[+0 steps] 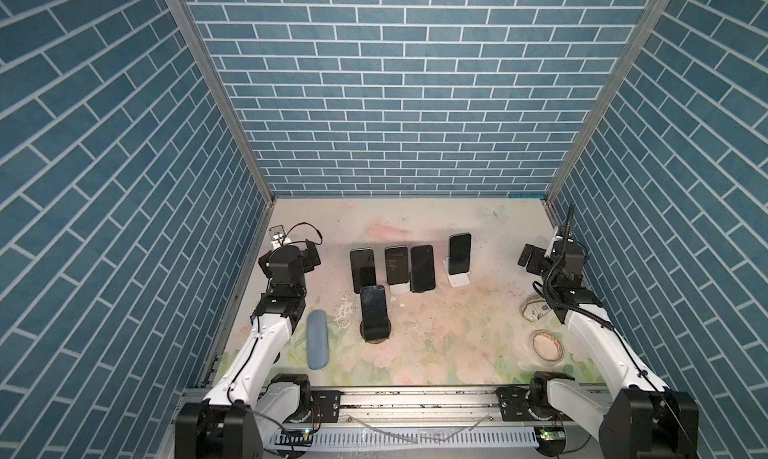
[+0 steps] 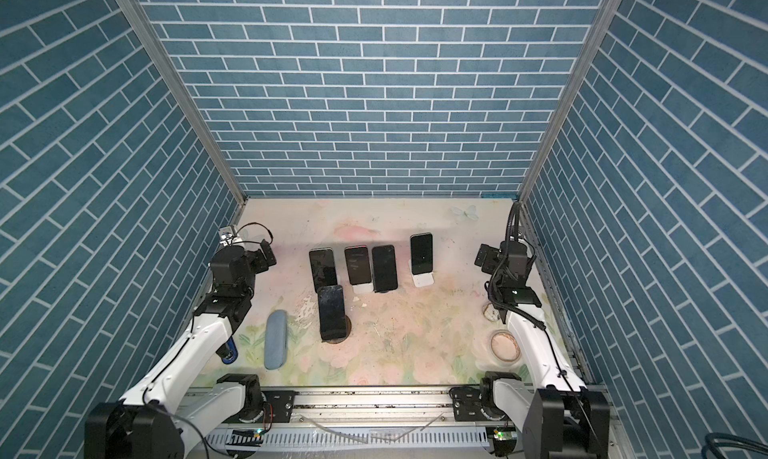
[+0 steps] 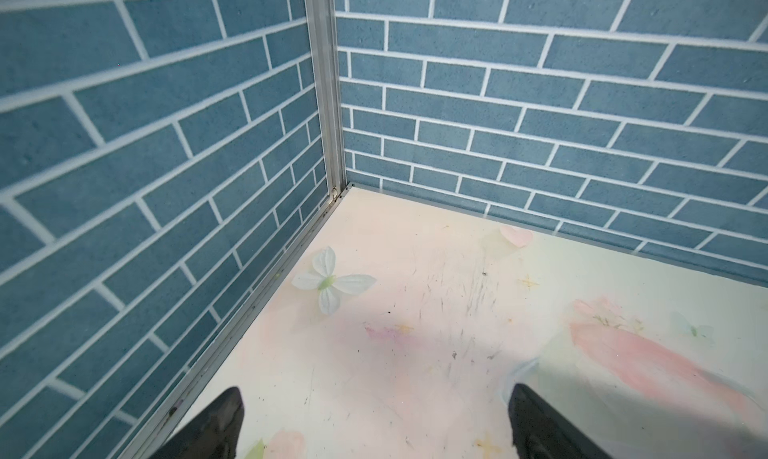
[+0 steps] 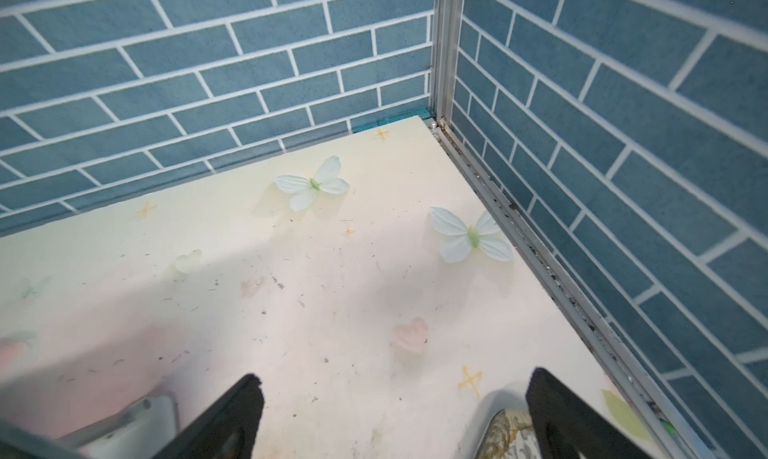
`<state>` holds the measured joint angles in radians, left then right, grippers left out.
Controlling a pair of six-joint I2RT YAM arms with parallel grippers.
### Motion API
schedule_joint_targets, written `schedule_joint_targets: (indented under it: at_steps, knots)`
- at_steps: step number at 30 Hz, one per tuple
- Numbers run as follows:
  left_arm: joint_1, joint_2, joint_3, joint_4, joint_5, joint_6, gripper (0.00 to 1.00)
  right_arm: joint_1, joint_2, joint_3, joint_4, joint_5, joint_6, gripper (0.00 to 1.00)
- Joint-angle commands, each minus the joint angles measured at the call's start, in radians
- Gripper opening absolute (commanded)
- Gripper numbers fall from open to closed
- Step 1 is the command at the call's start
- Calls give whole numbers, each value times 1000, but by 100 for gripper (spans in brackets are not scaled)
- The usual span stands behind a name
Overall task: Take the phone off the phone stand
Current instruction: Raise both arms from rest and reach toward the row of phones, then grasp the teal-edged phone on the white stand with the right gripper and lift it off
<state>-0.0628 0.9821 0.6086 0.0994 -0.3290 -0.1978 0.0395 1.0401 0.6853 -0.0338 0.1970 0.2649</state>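
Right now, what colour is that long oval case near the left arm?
Dusty blue; the case shows best in a top view.

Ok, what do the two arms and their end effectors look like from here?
Both arms have white link shells with black joint housings. The left end effector and right end effector are black, with dark tapered fingers in the wrist views. A thin black cable loops by the left wrist; a corrugated black hose runs along the right arm.

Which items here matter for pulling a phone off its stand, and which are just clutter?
Job items:
- phones on stands
- white stand
- left pincer, right pincer, both open

Clutter:
- blue case
- tape roll
- patterned stone
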Motion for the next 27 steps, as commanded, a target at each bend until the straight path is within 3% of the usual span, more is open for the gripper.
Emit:
schedule_joint_targets:
  at_steps: [1, 5, 9, 17, 27]
  knots:
    - [-33, -57, 33, -271, 0, -102, 100, 40, -32, 60, -200, -69, 65, 99]
    - [-85, -105, 81, -368, 122, -99, 100, 96, -34, 85, -221, -182, 65, 99]
    - [-200, -126, 104, -393, 200, -103, 100, 159, -13, 82, -182, -251, 71, 99]
    - [-485, -111, 148, -320, 65, -113, 100, 273, 69, 55, -70, -280, 56, 99]
    - [-593, 22, 217, -235, 87, -121, 100, 365, 239, 81, 93, -300, 23, 99]
